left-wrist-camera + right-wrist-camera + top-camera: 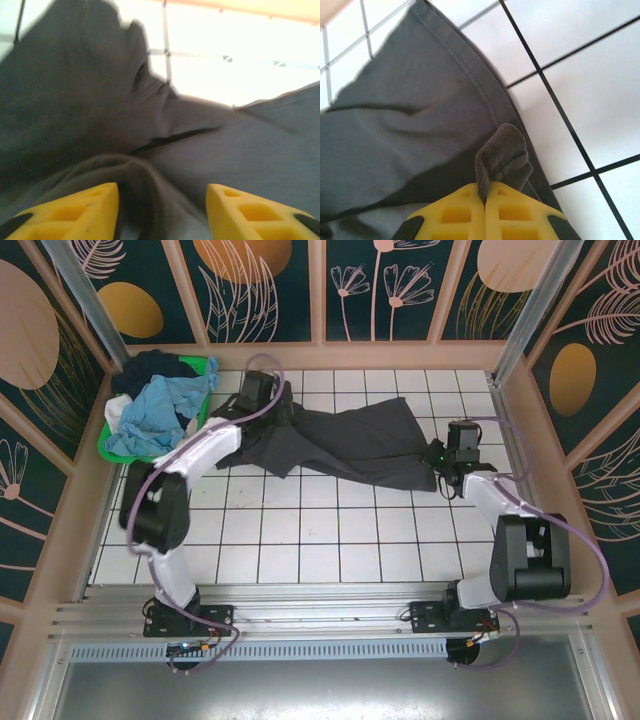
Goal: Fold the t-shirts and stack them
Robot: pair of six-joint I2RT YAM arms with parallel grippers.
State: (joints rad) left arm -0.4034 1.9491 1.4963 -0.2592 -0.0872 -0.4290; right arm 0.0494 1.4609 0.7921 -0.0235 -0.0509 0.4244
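Observation:
A large charcoal-grey t-shirt (350,445) lies stretched across the white tiled table (300,540) between both arms. My left gripper (272,400) is over the shirt's far left end; in the left wrist view its yellow fingers (75,210) stand open, with a raised ridge of grey cloth (135,175) between them. My right gripper (441,466) is at the shirt's right end and is shut on a ribbed fold of the charcoal cloth (502,155), which sticks up from the closed tips (485,189). More t-shirts, light blue (150,415), dark navy (150,368) and white (114,412), are piled in the basket.
The green basket (107,448) stands at the table's far left corner, close to my left gripper. Wooden-framed patterned walls (330,290) enclose the table on three sides. Bare tiles run along the near half, in front of the shirt.

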